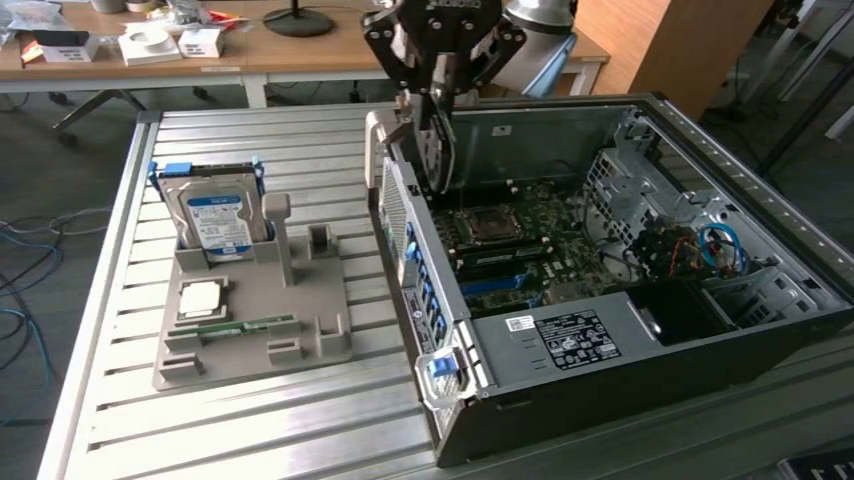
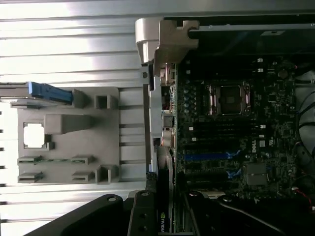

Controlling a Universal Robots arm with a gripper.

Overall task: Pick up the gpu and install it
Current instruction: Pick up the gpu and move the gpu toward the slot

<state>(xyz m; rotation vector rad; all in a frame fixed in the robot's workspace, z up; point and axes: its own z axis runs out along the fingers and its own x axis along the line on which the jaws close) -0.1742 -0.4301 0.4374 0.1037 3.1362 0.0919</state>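
The gpu [image 1: 438, 150] hangs upright between my gripper's [image 1: 438, 95] fingers, its dark board and silvery bracket edge pointing down. It hovers over the rear wall of the open computer case [image 1: 747, 170], above the motherboard [image 1: 521, 240]. In the wrist view the gpu [image 2: 165, 211] appears edge-on, with a green logo on it, held between the black gripper [image 2: 167, 219] fingers. Below it lie the motherboard [image 2: 226, 128] slots and the case's rear wall. My gripper is shut on the card.
A grey holder tray [image 1: 254, 350] stands on the slatted metal table at the exterior view's left. It carries a hard drive [image 1: 214, 215], a CPU [image 1: 200, 298] and a memory stick [image 1: 247, 327]. A wooden desk [image 1: 267, 55] stands behind.
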